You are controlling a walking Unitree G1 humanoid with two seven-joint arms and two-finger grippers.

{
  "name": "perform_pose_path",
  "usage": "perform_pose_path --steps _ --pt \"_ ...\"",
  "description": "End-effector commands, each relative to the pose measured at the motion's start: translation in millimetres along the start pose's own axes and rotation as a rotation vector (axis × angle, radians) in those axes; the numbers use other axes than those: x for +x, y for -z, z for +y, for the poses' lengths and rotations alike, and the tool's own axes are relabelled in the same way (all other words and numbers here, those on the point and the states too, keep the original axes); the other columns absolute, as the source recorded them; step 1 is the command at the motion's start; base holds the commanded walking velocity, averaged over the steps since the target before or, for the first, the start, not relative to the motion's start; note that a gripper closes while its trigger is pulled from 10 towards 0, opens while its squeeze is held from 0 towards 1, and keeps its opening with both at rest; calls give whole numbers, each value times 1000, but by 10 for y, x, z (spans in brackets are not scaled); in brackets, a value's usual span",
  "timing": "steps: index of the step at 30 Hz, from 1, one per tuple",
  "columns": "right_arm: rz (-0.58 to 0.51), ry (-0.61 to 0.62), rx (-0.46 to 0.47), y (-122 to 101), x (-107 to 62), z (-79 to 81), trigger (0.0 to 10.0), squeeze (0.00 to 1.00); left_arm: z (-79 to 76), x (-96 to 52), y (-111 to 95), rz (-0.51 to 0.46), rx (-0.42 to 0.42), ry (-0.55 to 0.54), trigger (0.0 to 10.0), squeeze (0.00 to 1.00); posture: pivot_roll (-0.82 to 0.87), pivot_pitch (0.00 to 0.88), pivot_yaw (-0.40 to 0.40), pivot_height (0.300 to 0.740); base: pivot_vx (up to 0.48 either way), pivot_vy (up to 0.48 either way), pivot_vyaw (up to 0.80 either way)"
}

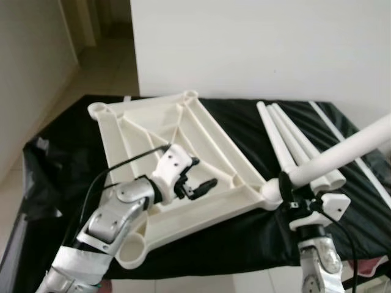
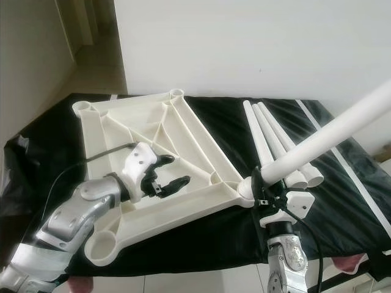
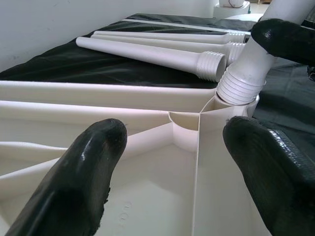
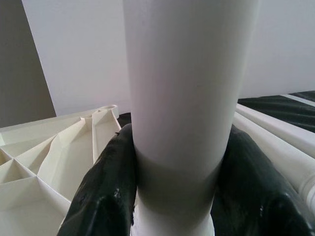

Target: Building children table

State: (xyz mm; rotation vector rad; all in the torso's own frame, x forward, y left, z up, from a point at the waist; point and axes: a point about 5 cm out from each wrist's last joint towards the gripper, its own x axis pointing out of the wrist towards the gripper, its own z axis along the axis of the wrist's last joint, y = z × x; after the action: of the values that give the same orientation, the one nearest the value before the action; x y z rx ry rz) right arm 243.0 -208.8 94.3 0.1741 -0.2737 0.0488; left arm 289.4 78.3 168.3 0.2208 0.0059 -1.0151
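Head views: right gripper (image 1: 286, 190) clamps the white plastic table leg (image 1: 342, 149) at the 4 o'clock corner socket of the upturned cream ribbed tabletop (image 1: 201, 128) on black cloth (image 1: 244, 238). Left gripper (image 1: 198, 177) hovers open over the ribs. Left wrist: spread fingers (image 3: 81, 177), three spare white legs (image 3: 147, 51) beyond. Right wrist: fingers (image 4: 106, 191) squeeze that leg.

One white ribbed tabletop (image 1: 183, 131), upside down, with four corner sockets. Four white legs in all: three loose legs (image 1: 293, 143) side by side, one tilted leg (image 1: 348, 146) at a socket. Two claws.
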Motion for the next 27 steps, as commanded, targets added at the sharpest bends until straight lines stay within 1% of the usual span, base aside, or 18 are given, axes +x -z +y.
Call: perform_pose_path --steps 1,5,6,7,8,9,11,12,13,16,17,19,20,21,22,24,25,27 --pt "317 49 73 476 -314 -30 10000 0 -32 4 -28 -3 2 73 10000 0 63 0 1 740 0 0 0" --pt "323 43 59 464 -281 -30 10000 0 -31 4 -27 -3 2 73 10000 0 62 0 1 740 0 0 0" --pt "319 22 43 422 -225 -20 10000 0 -30 5 -27 -2 3 74 10000 0 62 0 1 740 0 0 0" --pt "319 22 43 422 -225 -20 10000 0 -30 5 -27 -2 3 74 10000 0 62 0 1 740 0 0 0" --pt "312 0 34 355 -154 -7 10000 0 -31 6 -26 -2 4 75 10000 0 60 0 1 740 0 0 0" --pt "312 0 34 355 -154 -7 10000 0 -31 6 -26 -2 4 75 10000 0 60 0 1 740 0 0 0" --pt "283 -72 52 187 -29 45 10000 0 -33 6 -25 -2 5 79 10000 0 60 0 1 740 0 0 0" --pt "316 -84 27 173 -3 17 10000 0 -37 9 -21 -1 5 81 10000 0 55 0 0 740 0 0 0" --pt "316 -84 27 173 -3 17 10000 0 -37 9 -21 -1 5 81 10000 0 55 0 0 740 0 0 0" --pt "364 -110 -39 175 17 -60 10000 0 -46 14 -19 -2 6 84 10000 0 53 0 -2 740 0 0 0" --pt "364 -110 -39 175 17 -60 10000 0 -46 14 -19 -2 6 84 10000 0 53 0 -2 740 0 0 0" --pt "373 -217 -99 133 21 -101 10000 0 -50 21 -21 -5 4 87 10000 0 50 0 -1 740 0 0 0" --pt "373 -217 -99 133 21 -101 10000 0 -50 21 -21 -5 4 87 10000 0 50 0 -1 740 0 0 0" --pt "376 -259 -120 120 17 -108 10000 0 -51 22 -21 -5 3 88 10000 0 50 0 -1 740 0 0 0" --pt "376 -259 -120 120 17 -108 10000 0 -51 22 -21 -5 3 88 10000 0 50 0 -1 740 0 0 0" --pt "376 -332 -129 107 11 -180 10000 0 -55 30 -19 -5 3 92 10000 0 47 0 4 740 0 0 0" --pt "376 -332 -129 107 11 -180 10000 0 -55 30 -19 -5 3 92 10000 0 47 0 4 740 0 0 0" --pt "375 -408 -130 80 24 -256 10000 0 -54 33 -23 -5 3 95 10000 0 45 0 11 740 0 0 0"
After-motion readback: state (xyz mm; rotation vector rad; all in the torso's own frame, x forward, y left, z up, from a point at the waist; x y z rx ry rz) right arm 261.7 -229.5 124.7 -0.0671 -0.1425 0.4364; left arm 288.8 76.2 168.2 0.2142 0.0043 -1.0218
